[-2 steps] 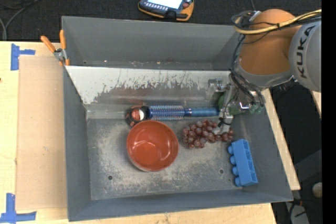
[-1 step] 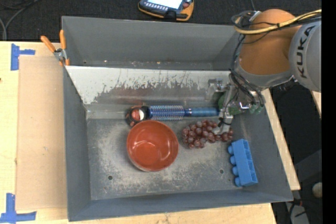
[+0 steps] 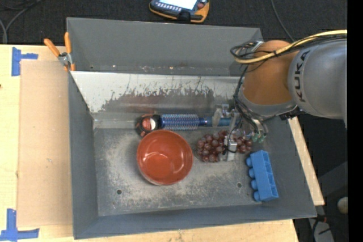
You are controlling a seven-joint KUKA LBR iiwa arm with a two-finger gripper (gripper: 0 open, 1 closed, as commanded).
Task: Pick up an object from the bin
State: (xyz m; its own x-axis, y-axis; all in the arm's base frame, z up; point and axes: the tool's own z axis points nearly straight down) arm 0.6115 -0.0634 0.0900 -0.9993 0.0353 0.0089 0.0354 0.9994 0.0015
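Lying beneath the hand (image 3: 232,145) are grapes (image 3: 209,148) (dark red).

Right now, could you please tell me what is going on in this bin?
The arm reaches in from the right, and its hand is low over a bunch of dark red grapes lying right of the middle of the grey bin. I cannot tell whether it has a grip on them. A red bowl sits to their left, a blue studded block to their right, and a blue ribbed tool lies along the back wall.
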